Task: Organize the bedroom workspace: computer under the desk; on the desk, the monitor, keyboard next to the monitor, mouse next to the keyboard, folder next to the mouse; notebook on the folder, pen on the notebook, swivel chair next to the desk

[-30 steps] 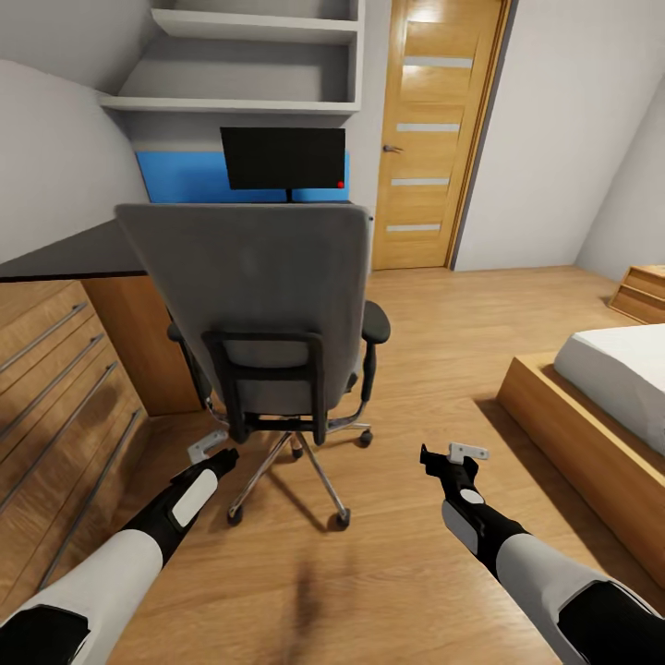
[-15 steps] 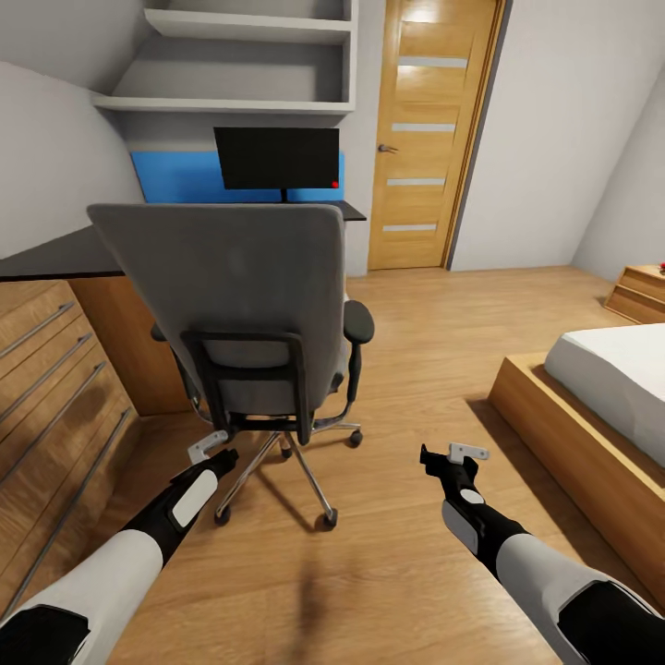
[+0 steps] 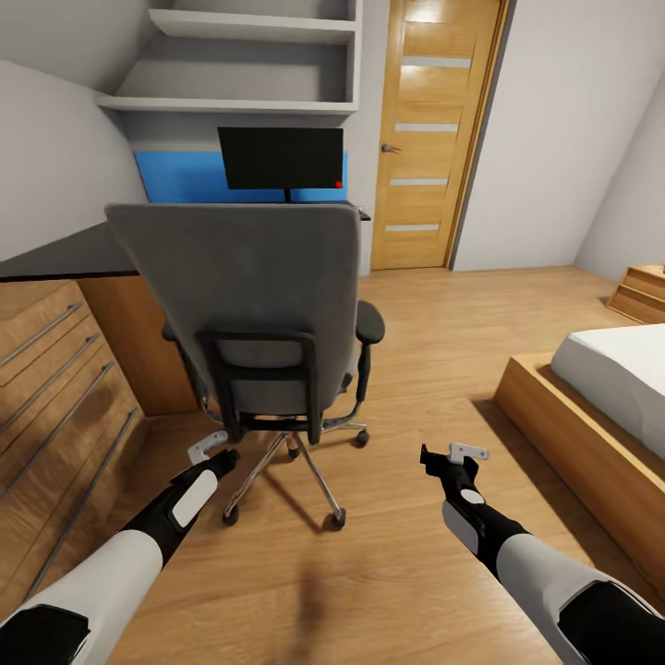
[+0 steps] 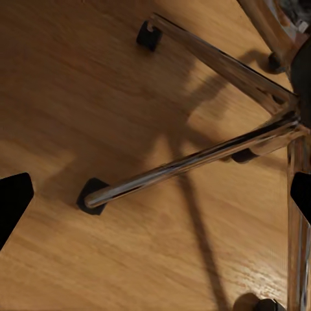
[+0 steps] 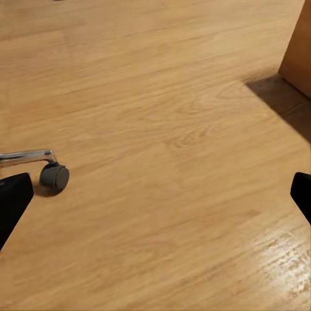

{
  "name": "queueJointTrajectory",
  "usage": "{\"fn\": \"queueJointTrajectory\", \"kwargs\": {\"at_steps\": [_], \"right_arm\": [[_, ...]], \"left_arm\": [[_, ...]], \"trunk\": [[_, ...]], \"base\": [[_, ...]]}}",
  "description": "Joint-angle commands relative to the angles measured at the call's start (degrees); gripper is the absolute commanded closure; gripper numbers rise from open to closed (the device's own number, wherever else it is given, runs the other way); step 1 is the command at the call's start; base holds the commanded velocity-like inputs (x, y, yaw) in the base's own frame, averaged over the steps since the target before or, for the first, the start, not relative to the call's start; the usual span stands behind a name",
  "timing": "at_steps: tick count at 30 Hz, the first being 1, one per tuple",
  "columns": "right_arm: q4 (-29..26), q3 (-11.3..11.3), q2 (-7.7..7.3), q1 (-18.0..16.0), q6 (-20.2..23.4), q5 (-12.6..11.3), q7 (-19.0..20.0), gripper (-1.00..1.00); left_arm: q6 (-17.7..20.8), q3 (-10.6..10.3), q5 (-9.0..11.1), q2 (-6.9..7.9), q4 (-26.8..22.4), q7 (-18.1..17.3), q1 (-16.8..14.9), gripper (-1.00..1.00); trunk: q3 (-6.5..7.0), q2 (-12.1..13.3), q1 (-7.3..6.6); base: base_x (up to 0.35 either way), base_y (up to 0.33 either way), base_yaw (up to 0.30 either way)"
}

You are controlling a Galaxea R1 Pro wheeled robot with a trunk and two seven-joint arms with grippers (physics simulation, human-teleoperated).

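While no lettering or brand mark can be read anywhere, the head view does give the monitor [image 3: 281,158] a small red dot at its lower corner; it stands on the black surface [image 3: 65,259] against the blue wall panel [image 3: 175,176]. The swivel chair [image 3: 254,314] stands on the wood floor [image 3: 434,369] with its grey back toward the camera, in front of the monitor and hiding the middle of the surface. Both arms reach forward and down, bent low over the floor. The left claw [image 3: 211,450] hovers just behind the chair's chrome base; the right claw [image 3: 462,453] hangs over bare floor, well apart from the chair. A wooden door [image 3: 434,139] stands behind, and the bed [image 3: 591,397] lies at the right.

From the left wrist, the black fingertips [image 4: 14,201] sit far apart at the picture's edges, the claw spread wide with nothing in it, above the chair's chrome spokes [image 4: 194,162] and black castors [image 4: 91,195].

From the right wrist, the fingertips [image 5: 13,201] are likewise wide apart and empty above the floor, with one castor [image 5: 54,176] nearby.
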Motion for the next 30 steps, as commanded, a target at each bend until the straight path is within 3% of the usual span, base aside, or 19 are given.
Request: {"fn": "queueJointTrajectory", "kwargs": {"at_steps": [1,9,17,30], "right_arm": [[0.0,0.5,-0.04,0.0,-0.1,-0.4,-0.3,-1.0],[0.0,0.5,-0.04,0.0,-0.1,-0.4,-0.3,-1.0],[0.0,0.4,-0.04,0.0,-0.1,-0.4,-0.3,-1.0],[0.0,0.4,-0.04,0.0,-0.1,-0.4,-0.3,-1.0]], "left_arm": [[0.2,-0.5,0.3,0.09,-0.1,0.5,0.0,-1.0],[0.1,-0.4,0.4,0.16,0.0,0.5,0.0,-1.0],[0.1,-0.4,0.3,0.67,0.8,0.5,0.0,-1.0],[0.0,-0.4,0.4,1.32,0.9,0.5,0.0,-1.0]], "trunk": [[-0.05,0.0,-0.01],[-0.05,0.0,-0.01],[-0.05,0.0,-0.01],[-0.05,0.0,-0.01]], "base": [[0.0,0.267,0.0],[0.0,0.195,0.0],[0.009,0.021,0.0],[0.144,0.001,0.0]]}}
